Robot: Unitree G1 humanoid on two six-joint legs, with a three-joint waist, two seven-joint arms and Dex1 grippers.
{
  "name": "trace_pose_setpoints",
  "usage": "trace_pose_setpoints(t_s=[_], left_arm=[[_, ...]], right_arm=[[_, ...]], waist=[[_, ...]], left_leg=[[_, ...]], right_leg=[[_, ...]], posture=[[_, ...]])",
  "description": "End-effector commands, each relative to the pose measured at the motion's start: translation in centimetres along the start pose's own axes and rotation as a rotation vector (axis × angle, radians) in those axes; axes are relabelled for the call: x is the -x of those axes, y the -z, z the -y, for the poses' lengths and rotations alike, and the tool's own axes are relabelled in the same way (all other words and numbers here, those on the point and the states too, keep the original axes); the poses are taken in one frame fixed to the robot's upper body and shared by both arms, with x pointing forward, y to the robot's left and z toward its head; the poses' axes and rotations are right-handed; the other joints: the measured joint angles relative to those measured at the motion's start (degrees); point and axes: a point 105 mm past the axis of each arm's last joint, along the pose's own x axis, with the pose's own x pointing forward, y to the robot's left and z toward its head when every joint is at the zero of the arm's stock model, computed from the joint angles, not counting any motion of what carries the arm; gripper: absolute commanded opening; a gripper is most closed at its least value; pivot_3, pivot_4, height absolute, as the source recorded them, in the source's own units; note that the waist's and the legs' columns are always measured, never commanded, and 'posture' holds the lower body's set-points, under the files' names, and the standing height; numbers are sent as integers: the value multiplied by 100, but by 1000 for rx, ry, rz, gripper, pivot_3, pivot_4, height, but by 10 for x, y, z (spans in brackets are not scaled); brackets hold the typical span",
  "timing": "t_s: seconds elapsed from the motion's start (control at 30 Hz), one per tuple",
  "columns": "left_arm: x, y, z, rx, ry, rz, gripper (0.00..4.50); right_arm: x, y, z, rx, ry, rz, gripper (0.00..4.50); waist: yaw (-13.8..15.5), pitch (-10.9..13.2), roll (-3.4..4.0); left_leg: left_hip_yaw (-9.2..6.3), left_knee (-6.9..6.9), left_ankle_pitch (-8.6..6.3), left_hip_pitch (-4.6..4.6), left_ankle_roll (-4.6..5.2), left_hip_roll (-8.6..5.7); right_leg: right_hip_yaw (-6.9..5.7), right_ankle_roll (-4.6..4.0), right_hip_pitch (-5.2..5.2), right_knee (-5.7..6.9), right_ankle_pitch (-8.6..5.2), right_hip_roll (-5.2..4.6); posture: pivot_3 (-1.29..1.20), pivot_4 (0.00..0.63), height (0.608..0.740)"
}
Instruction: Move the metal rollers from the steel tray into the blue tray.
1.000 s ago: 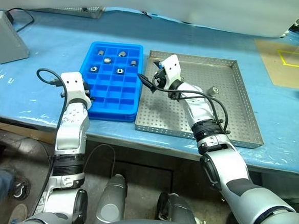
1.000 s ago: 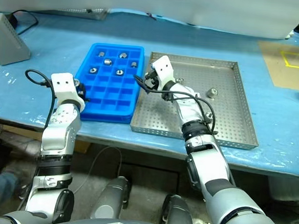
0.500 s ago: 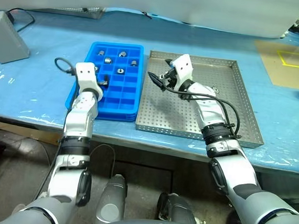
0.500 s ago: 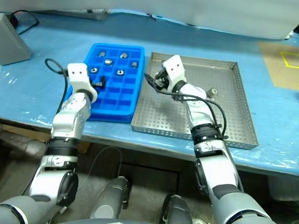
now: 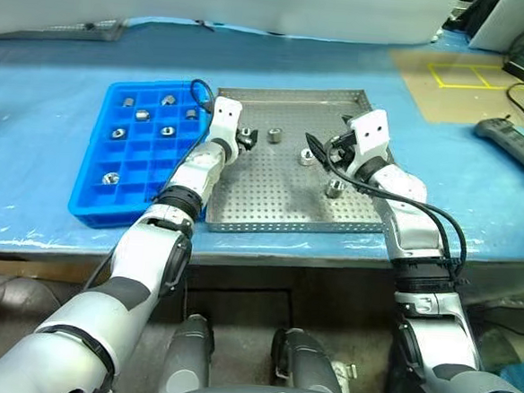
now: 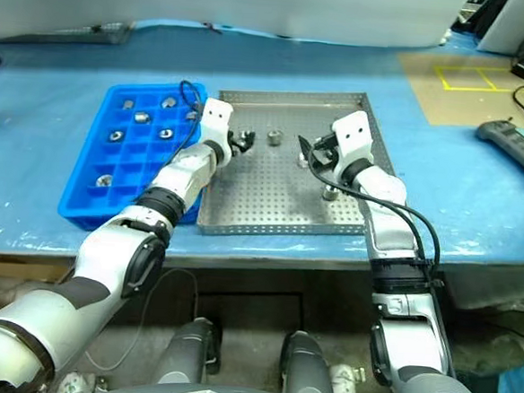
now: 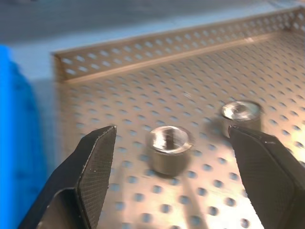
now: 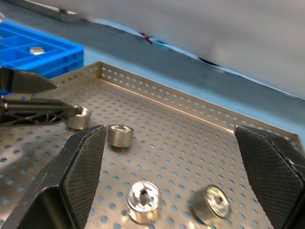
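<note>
Left wrist view: small shiny silver roller (image 7: 168,149) stood upright, hole up, on the perforated grey steel tray (image 7: 143,90).
Left gripper (image 7: 181,162) reached level with fingers spread around it, not touching; right gripper (image 8: 181,176) was also spread, empty.

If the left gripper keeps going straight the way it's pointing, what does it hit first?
Most likely the nearest metal roller on the steel tray: it stands between the open left gripper fingers, just ahead. A second roller stands farther off, though depth is hard to judge.
</note>
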Motion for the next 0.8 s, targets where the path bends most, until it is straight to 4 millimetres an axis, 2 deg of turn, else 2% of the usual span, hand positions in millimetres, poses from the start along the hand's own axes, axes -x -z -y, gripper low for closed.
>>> trace_pose_setpoints(t_s=[0.03,0.07,0.23,0.33,0.57,0.8], left_arm=[[-3,-18,-4,4,-34,40,4310],[-3,-19,-6,5,-51,36,4476],[-3,-23,-16,20,-137,29,4476],[-2,-18,-22,6,-194,-6,4476],[-4,-17,-14,30,-154,-11,4476],[-4,-27,-15,-4,-189,23,4476]], right_arm=[[7,-20,9,31,44,56,4500],[8,-21,10,34,51,54,4500],[11,-22,13,38,63,47,4500],[10,-23,12,41,62,48,4500],[8,-24,12,46,66,48,4500],[8,-21,11,49,73,43,4500]], waist=[[-46,0,0],[-57,0,0],[-46,0,0],[-40,0,0],[-30,0,0],[-34,0,0]], left_leg=[[1,0,-2,2,3,0],[2,0,-7,4,12,0],[6,7,-15,7,30,2],[8,16,-18,3,39,3],[11,17,-18,3,44,3],[11,17,-16,3,47,4]], right_leg=[[1,-1,1,-1,0,0],[2,-4,1,-1,1,0],[5,-31,5,-1,-12,-1],[7,-33,5,-1,-12,-2],[8,-34,5,-2,-12,-3],[8,-36,5,-2,-11,-3]], posture=[[-264,150,740],[-268,150,740],[-273,150,740],[-273,150,740],[-277,150,740],[-279,150,740]])
